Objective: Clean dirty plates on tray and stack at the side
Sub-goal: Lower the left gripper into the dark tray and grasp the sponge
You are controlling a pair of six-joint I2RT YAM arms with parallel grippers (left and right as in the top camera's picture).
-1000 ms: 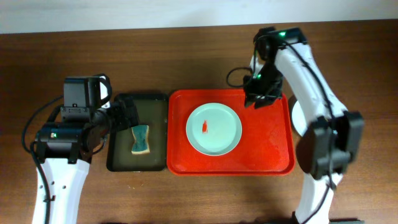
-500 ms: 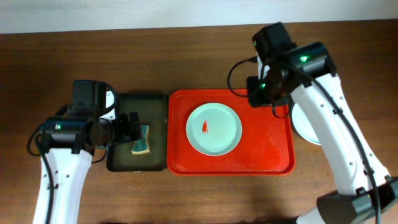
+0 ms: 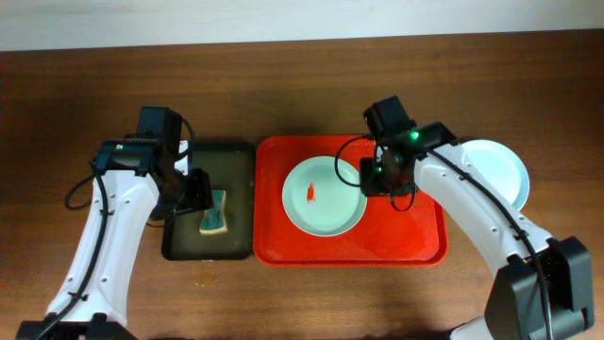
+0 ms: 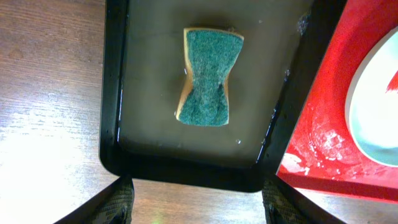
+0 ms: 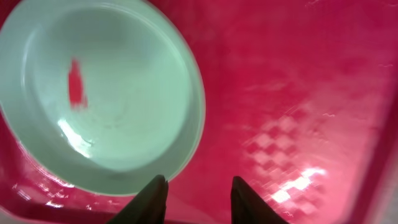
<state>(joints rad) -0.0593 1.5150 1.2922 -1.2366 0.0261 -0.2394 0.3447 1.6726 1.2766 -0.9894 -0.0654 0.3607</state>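
A pale mint-blue plate (image 3: 324, 195) with a red smear lies on the red tray (image 3: 415, 236); it also shows in the right wrist view (image 5: 99, 93). My right gripper (image 3: 380, 177) is open, just above the tray beside the plate's right rim (image 5: 198, 196). Another pale plate (image 3: 495, 170) lies on the table right of the tray, partly hidden by my right arm. My left gripper (image 3: 193, 189) is open and empty over the left part of the dark tray (image 4: 199, 168), its fingers (image 4: 118, 202) wide apart over the table near that tray's edge.
A green-topped sponge (image 3: 214, 212) lies in the wet dark tray (image 3: 184, 246) left of the red tray; it also shows in the left wrist view (image 4: 208, 76). Brown wooden table (image 3: 283, 302) all around.
My right gripper moved from the tray's far right corner down to the plate's right rim, uncovering the plate on the table. My left arm shifted; its gripper stays by the sponge.
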